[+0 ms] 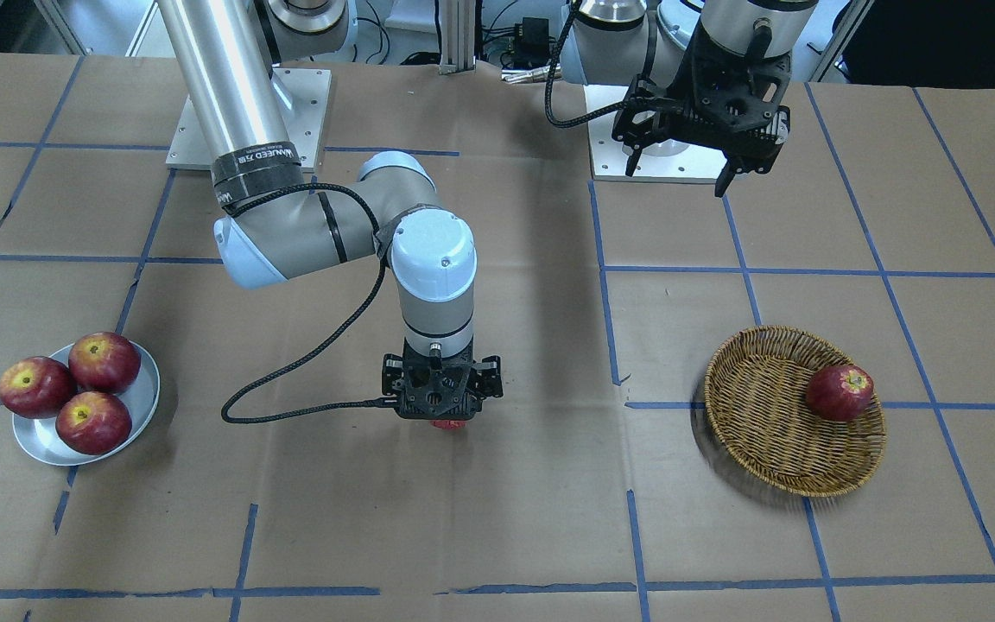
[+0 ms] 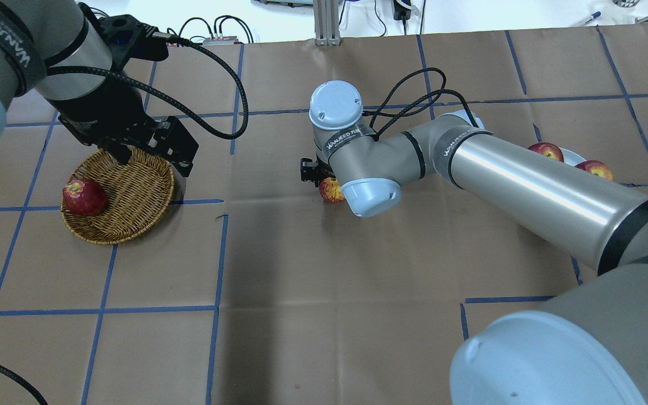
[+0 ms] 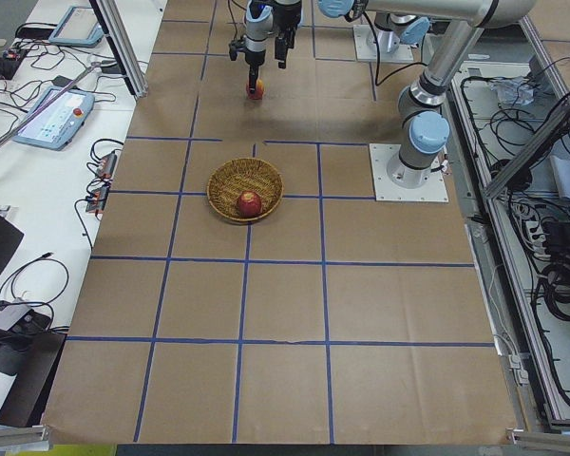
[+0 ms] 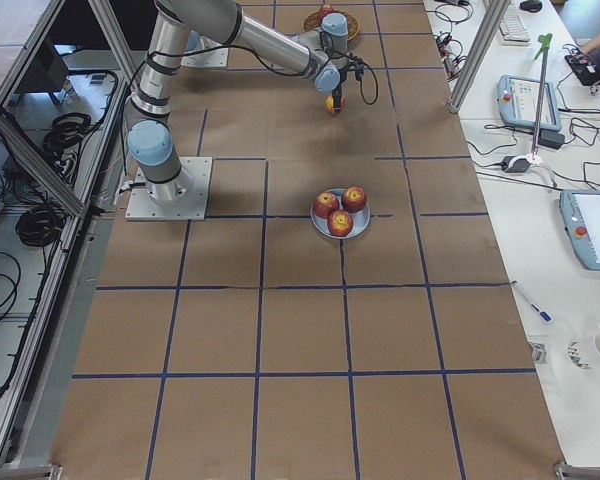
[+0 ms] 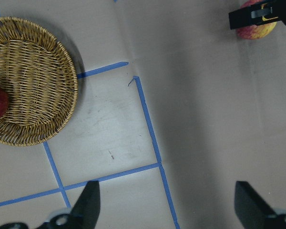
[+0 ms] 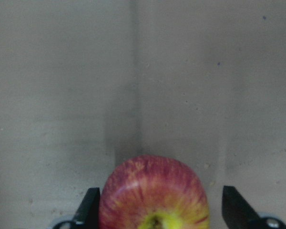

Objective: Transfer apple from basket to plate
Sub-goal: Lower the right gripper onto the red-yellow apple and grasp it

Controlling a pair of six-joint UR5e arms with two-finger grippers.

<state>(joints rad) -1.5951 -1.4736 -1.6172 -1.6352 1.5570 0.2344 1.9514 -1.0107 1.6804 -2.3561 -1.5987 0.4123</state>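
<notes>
the right claw points straight down at mid-table, its fingers spread wide and astride the apple; in the wrist view the fruit fills the bottom centre of the frame, its stem and yellow patch turned up toward the camera; the finger at lower left looks to touch the skin or nearly so, while a strip of brown paper shows between the fruit and the finger at lower right; nothing is pinched yet; the apple seems to rest on the paper, though i cannot tell for sure.

the step in hand, as i judge it, is taking hold of the apple here for the carry to the plate; to do it well, shift the claw a touch so the fruit sits midway between the fingers; close across the widest girth, not near the crown; squeeze only enough to stop round, smooth skin from slipping; lift straight up before travelling.

in the front-facing view the claw sits just below frame centre; the plate lies at the left edge, well apart, and bears three apples, with bare metal only along its right and lower rim, so the set-down spot wants care; the basket lies at the right of that frame, also well apart, with one dark red apple against its right wall; the left claw hangs spread and empty at the top right, apart from the basket.
</notes>
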